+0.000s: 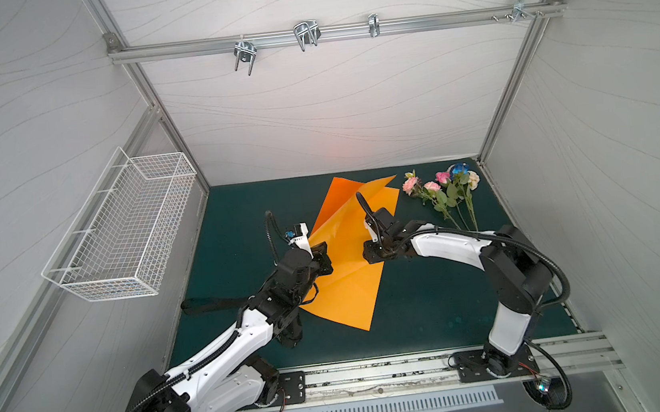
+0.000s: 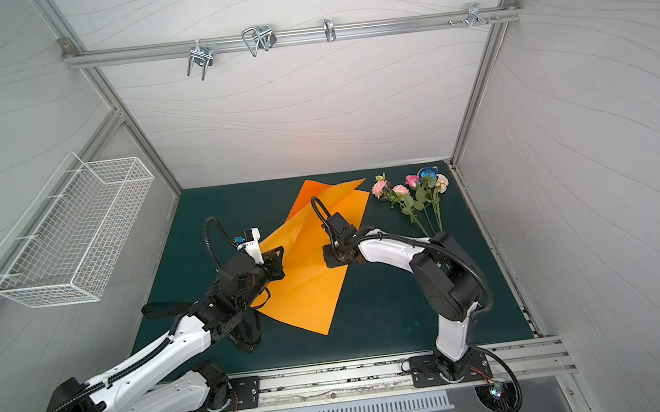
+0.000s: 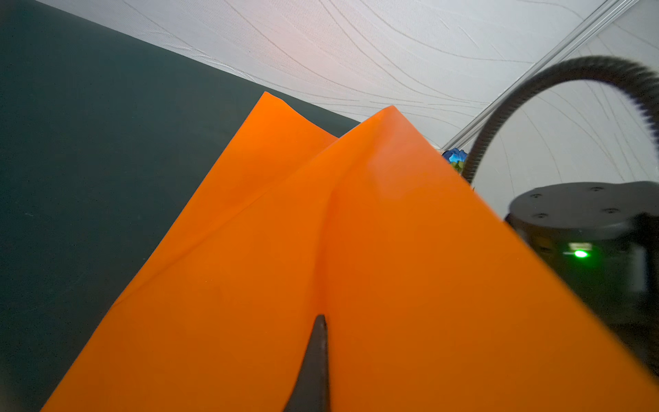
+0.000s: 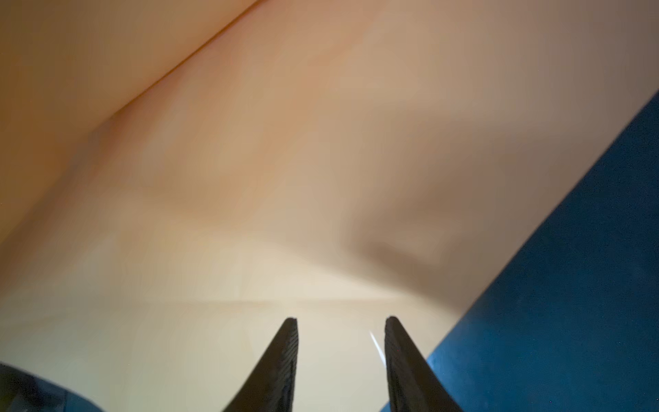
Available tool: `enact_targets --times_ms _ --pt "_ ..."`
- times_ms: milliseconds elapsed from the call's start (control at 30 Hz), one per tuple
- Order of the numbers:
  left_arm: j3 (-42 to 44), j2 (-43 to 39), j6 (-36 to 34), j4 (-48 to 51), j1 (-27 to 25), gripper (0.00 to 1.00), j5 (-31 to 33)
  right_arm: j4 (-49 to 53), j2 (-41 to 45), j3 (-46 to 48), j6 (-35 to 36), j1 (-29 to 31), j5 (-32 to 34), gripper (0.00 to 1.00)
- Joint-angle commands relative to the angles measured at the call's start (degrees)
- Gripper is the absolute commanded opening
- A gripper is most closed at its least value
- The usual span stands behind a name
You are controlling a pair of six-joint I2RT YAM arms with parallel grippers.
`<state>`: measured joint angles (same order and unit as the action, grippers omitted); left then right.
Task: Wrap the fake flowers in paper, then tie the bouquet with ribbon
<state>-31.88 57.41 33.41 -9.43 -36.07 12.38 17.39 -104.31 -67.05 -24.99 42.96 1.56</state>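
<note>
The bouquet of fake flowers (image 1: 444, 195) (image 2: 415, 198) lies on the green mat at the back right, pink, cream and blue blooms toward the back wall, no gripper touching it. Its blue bloom (image 3: 454, 157) peeks past the paper in the left wrist view. An orange paper sheet (image 1: 350, 292) (image 2: 309, 301) lies mid-mat. My left gripper (image 1: 325, 257) (image 3: 322, 321) is shut on the sheet's left edge, lifting a fold; one finger is hidden by paper. My right gripper (image 1: 369, 255) (image 4: 340, 321) stands open over the sheet's right edge, nothing between its fingers.
A black ribbon (image 1: 205, 306) (image 2: 163, 308) lies on the mat left of the left arm, partly under it. A white wire basket (image 1: 122, 237) hangs on the left wall. Metal hooks (image 1: 306, 34) hang from the rail on the back wall.
</note>
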Motion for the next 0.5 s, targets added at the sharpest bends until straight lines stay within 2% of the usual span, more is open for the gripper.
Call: enact_targets --times_ms 0,100,267,400,467 --pt "-3.1 -0.41 2.03 -1.3 1.36 0.0 -0.6 1.54 -4.74 -1.98 3.14 1.39 1.89 0.43" --pt "-3.19 -0.54 2.77 -0.91 2.99 0.0 -1.58 5.33 -7.07 -3.85 4.11 2.5 5.47 0.43" --pt "-3.33 -1.31 3.42 0.44 7.85 0.0 -2.13 9.06 -8.93 -2.97 3.55 2.72 6.15 0.43" --pt "-3.48 -1.44 1.68 1.42 14.2 0.0 -0.46 10.52 -9.73 -2.29 2.77 2.73 6.35 0.43" --pt "-3.95 -0.72 0.31 0.47 19.02 0.0 -1.96 11.46 -10.11 -2.68 2.69 2.66 6.43 0.42"
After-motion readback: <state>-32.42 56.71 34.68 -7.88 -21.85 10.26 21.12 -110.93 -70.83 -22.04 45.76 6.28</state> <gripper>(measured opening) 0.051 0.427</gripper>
